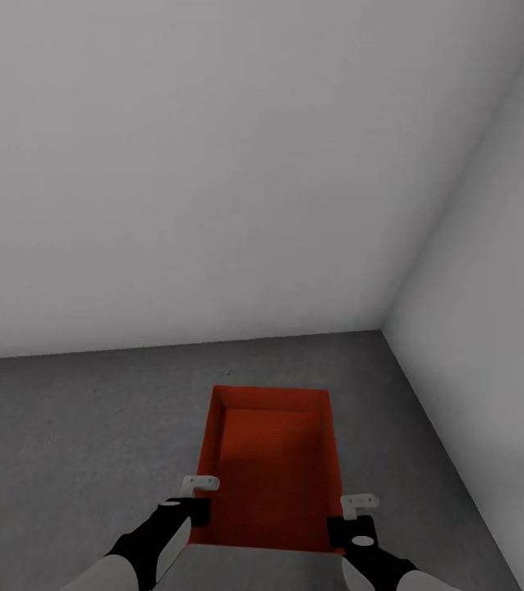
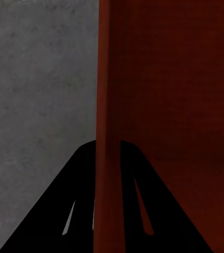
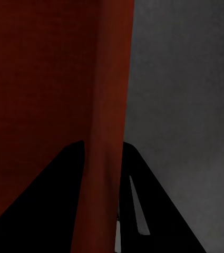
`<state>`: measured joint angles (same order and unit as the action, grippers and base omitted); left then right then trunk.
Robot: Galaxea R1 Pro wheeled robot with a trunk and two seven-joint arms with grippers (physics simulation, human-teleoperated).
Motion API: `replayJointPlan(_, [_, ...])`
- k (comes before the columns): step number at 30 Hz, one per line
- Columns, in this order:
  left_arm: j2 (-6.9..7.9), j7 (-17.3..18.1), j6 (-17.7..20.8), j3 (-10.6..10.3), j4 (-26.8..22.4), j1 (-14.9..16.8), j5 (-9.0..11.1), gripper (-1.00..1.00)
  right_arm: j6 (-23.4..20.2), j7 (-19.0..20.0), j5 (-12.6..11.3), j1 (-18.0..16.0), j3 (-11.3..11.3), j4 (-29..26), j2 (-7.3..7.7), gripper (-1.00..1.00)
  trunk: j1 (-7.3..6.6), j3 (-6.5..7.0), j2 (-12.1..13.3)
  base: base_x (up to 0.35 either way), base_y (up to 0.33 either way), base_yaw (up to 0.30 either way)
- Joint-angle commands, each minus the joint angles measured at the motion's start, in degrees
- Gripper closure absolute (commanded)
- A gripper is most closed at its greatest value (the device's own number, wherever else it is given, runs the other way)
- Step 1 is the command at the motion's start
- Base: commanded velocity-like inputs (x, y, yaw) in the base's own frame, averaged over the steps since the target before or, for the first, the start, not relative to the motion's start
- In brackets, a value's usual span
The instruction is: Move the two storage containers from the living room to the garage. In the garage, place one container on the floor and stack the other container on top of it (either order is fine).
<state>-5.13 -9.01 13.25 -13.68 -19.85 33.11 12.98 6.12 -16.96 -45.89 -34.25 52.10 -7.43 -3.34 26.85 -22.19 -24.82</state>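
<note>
Storage container [image 1: 272, 468]: orange-red, open-top, rectangular, thin-walled, faintly ribbed inside; it sits low over the dark grey concrete floor [image 1: 65, 443] near the corner where two plain white-grey walls [image 1: 213, 164] meet, so this reads as the garage. Cannot tell from the head view whether its base touches the floor or hangs just above it. Long axis runs straight away from the robot, toward the far wall. Both arms grip it at the near end, one per long side wall: left gripper [image 1: 196, 502] on the left wall, right gripper [image 1: 349, 519] on the right wall, equally near. Left wrist view: the thin red wall [image 2: 107, 105] passes between the two dark fingers [image 2: 64, 211], one inside and one outside, clamped on it; rough grey concrete beside. Right wrist view: same arrangement, wall [image 3: 109, 105] pinched between fingers [image 3: 48, 205]. Judgement: next is straight down to seat it, then letting go on both sides together. Only one container in view.
</note>
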Motion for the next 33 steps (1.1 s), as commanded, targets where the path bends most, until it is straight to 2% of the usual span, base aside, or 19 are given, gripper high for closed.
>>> replayJointPlan(1, [0.12, -0.04, 0.21, -2.01, -0.35, 0.06, 0.91, 1.00, -1.55, -0.18, -1.65, -0.02, 0.12, -0.04, 1.23, 1.00, 0.03, -0.09, -0.10, 0.000, 0.000, 0.000])
replayJointPlan(33, [0.12, -0.02, 0.08, -1.96, -0.43, 0.05, 0.91, 1.00, -1.55, -0.18, -1.65, -0.02, 0.11, -0.04, 1.14, 1.00, 0.03, -0.09, -0.10, 0.000, 0.000, 0.000])
